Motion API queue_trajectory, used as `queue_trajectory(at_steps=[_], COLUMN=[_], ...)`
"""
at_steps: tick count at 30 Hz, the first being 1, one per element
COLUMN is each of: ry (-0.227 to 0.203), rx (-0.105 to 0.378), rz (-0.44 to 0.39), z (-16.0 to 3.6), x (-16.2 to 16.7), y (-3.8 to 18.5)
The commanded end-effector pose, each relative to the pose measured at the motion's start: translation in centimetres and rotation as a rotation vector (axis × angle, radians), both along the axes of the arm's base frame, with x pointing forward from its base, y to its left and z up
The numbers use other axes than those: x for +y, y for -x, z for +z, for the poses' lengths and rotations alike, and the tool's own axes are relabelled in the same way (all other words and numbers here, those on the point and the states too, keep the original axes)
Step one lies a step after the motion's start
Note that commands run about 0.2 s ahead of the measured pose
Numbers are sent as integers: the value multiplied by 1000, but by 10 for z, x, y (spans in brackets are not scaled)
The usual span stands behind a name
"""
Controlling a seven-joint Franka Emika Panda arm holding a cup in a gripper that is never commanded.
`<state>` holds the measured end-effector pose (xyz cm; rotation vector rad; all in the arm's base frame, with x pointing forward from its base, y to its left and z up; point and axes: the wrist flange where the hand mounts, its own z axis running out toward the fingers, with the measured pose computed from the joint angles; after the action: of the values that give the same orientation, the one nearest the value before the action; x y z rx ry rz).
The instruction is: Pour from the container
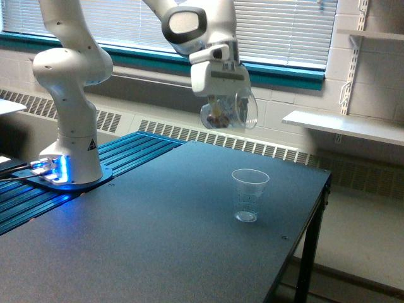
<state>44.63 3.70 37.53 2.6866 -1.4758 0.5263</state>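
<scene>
The gripper is clamped on the container, a small clear rounded cup with reddish-brown pieces inside, tipped on its side in the air, its mouth toward the exterior view's right, well above the dark table. Below it and slightly to the exterior view's right, a taller clear ribbed cup stands upright on the table. The white arm's base glows blue at the exterior view's left beside blue ridged panels, with window blinds, a wall vent and a white shelf behind.
</scene>
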Motion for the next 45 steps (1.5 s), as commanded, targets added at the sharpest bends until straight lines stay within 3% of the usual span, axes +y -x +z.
queue_trajectory(at_steps=[1, 13, 24, 45], ry=[-36, -86, -149, -159], rx=[42, 103, 142, 173], rz=[-42, -89, -235, -334], z=[-32, -58, -69, -72], x=[32, 39, 12, 20], y=[3, -5, -25, -49])
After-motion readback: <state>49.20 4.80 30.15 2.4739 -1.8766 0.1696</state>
